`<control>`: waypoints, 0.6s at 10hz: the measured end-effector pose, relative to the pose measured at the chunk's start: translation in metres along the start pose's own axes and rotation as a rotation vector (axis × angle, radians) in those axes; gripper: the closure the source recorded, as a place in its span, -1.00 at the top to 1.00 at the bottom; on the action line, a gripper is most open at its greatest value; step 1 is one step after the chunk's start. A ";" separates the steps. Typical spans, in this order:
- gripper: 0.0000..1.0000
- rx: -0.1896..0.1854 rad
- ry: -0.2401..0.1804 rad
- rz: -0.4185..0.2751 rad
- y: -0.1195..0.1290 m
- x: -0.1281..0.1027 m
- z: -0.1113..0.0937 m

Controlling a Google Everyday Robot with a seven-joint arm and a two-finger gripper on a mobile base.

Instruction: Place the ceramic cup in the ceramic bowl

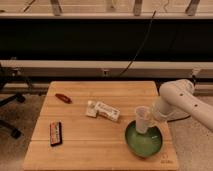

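Camera view: gripper [150, 118], clenched on the ceramic cup [142, 119], holds it upright over the ceramic bowl [144, 141] at the table's [90, 145] near right.

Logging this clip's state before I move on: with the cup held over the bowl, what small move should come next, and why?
Probably lower it a little further, then release. The tool is shut on the ceramic cup, which hangs upright over the back half of the ceramic bowl; whether its base already touches the glaze cannot be told. Easing slightly toward the bowl's centre would keep it off the rim.
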 end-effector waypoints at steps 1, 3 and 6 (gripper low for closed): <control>-1.00 0.000 0.001 -0.002 -0.001 0.001 0.001; -0.73 0.001 0.002 -0.006 -0.004 0.003 0.003; -0.60 0.003 0.004 -0.010 -0.007 0.005 0.005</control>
